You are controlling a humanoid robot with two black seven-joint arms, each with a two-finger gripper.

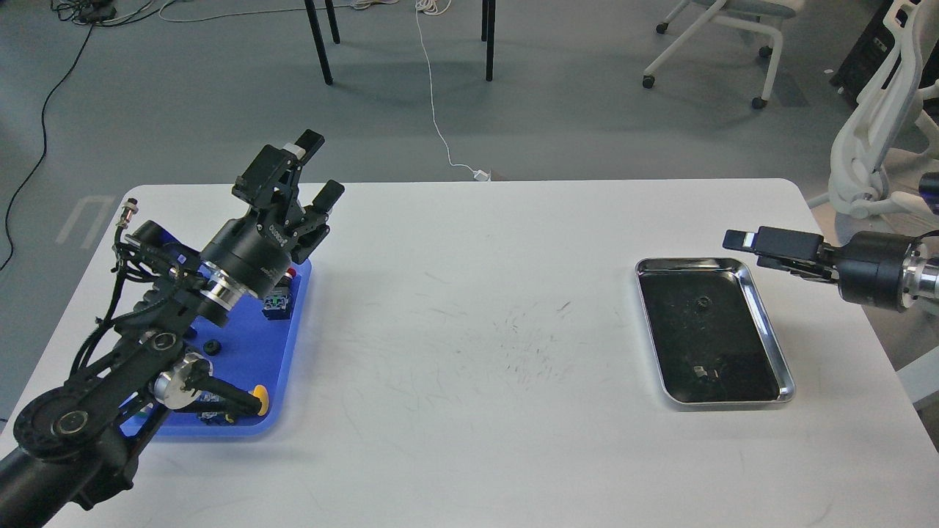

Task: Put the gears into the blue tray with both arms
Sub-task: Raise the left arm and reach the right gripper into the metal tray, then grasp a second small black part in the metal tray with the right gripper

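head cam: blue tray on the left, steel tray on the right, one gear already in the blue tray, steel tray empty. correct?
Not quite. In the head view the steel tray is not empty: one gear lies on its black inside, plus a small unclear item nearer the front. The rest stands: the blue tray is on the left and holds one gear.

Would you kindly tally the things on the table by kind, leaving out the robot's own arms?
Blue tray: 1
Steel tray: 1
Gears: 2, one on the blue tray and one in the steel tray
Push-button switches: 2 in view, red-capped and yellow-capped; more may be hidden
Unclear small item in the steel tray: 1
Total: 7
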